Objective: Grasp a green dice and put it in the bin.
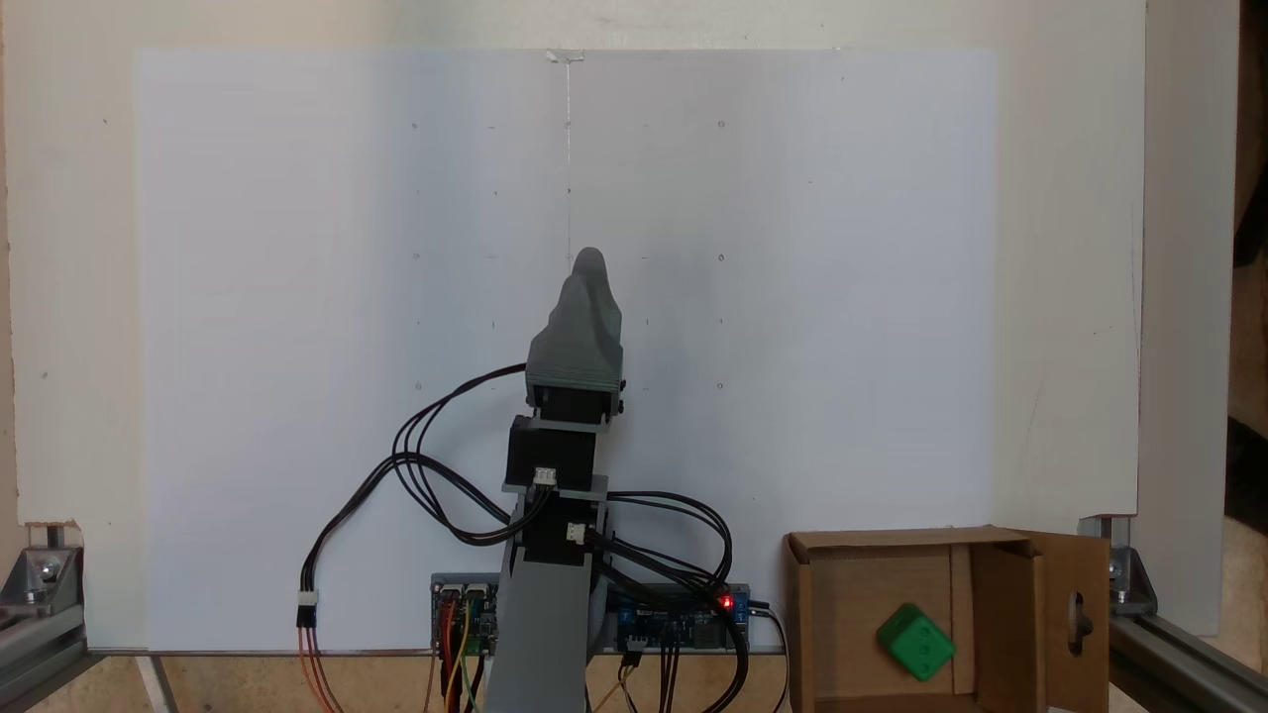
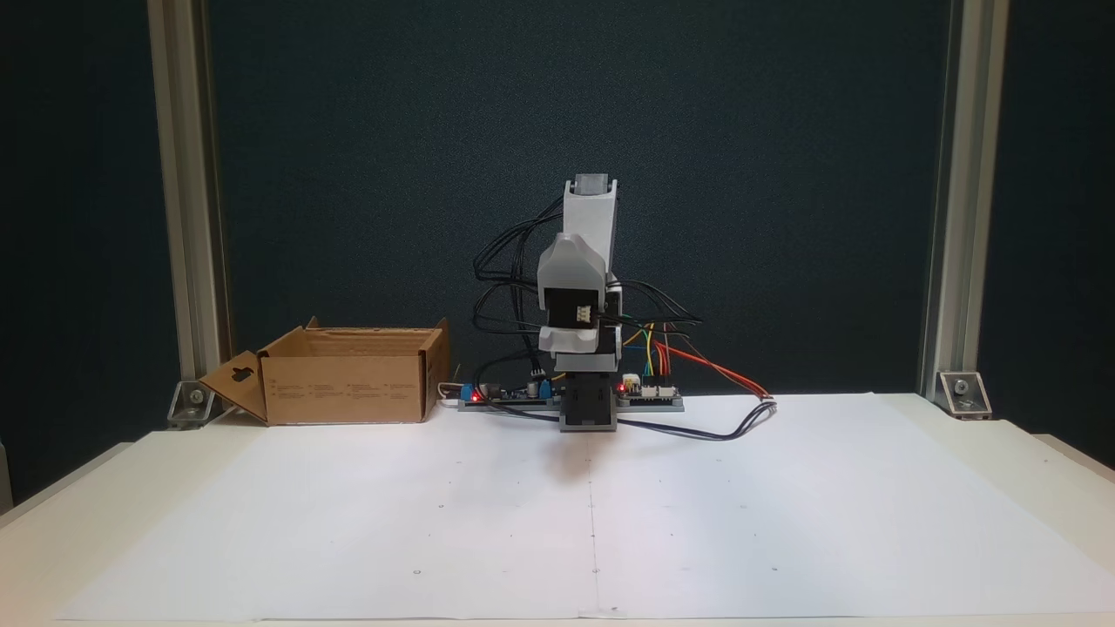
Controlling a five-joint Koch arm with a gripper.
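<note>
While my gripper [image 1: 589, 265] points out over the white paper [image 1: 297, 297], its jaws overlap — I cannot tell their gap. The green dice [image 1: 916, 643] lies inside the bin [image 1: 822, 594] — beside my base.

Top-down fixed view: light was bright and even; the white paper [image 1: 396, 297] read slightly blue-grey and near washed out, with a faint paler band on the right half. Shadows were soft; a dim grey one lay right of the arm [image 1: 555, 515]. The bin [image 1: 1001, 555] interior was shaded, yet the green dice [image 1: 916, 643] stayed vivid. Focus was mildly soft throughout. Front fixed view: the dark backdrop [image 2: 784, 174] was dim and noisy, the counter [image 2: 1002, 444] brightly lit from above, with a faint shadow under the arm's base [image 2: 588, 409]. Red board lights [image 2: 475, 397] bloomed slightly. Fine detail was soft and compressed.
</note>
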